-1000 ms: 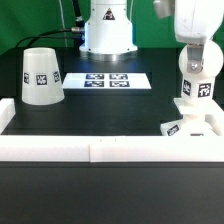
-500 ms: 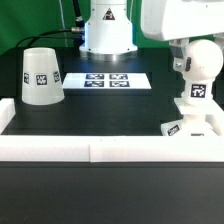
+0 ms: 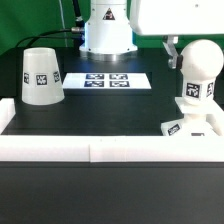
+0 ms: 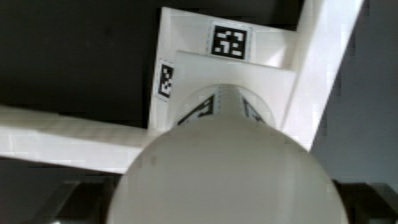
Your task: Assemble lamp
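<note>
The white rounded bulb [image 3: 200, 72] stands upright on the flat square base [image 3: 193, 125] at the exterior view's right, against the front rail. My gripper [image 3: 196, 48] hangs just above and around the bulb's top, jaws closed on the bulb, one dark finger [image 3: 172, 54] showing beside it. In the wrist view the bulb [image 4: 222, 150] fills the space between the fingers of my gripper [image 4: 217, 205], with the tagged base [image 4: 222, 55] beyond. The cone shade [image 3: 41, 76] stands alone at the exterior view's left, wide end down.
The marker board [image 3: 108, 80] lies flat at the back middle. White border rails run along the front [image 3: 100, 150] and the left side [image 3: 8, 112]. The arm's pedestal [image 3: 106, 25] stands behind the marker board.
My gripper is still around the bulb's top. The bulb stays upright on the base. The shade has not moved.
</note>
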Robot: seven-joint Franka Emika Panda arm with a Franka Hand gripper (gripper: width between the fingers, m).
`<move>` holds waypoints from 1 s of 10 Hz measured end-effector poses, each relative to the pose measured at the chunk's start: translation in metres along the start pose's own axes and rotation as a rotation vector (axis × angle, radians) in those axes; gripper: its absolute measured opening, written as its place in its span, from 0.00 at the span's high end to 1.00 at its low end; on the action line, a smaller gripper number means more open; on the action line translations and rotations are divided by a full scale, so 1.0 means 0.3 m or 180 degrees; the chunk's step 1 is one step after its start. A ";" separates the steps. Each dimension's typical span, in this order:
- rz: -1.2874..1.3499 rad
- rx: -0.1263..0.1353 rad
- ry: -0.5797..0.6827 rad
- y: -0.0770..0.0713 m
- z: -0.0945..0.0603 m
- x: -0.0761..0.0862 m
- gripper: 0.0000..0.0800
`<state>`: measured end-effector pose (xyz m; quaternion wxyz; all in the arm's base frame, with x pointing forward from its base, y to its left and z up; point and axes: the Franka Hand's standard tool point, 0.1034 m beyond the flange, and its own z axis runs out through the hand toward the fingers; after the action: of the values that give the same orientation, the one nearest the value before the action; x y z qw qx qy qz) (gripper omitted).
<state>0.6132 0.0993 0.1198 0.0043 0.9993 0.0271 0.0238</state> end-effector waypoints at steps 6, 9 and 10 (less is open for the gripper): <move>0.1686 -0.0024 -0.0050 0.003 0.005 -0.010 0.28; 0.2546 0.0022 -0.0131 0.001 0.006 -0.019 0.28; 0.2536 0.0022 -0.0131 0.000 0.007 -0.019 0.28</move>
<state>0.6075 0.0990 0.1175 -0.0081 0.9319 -0.3625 0.0034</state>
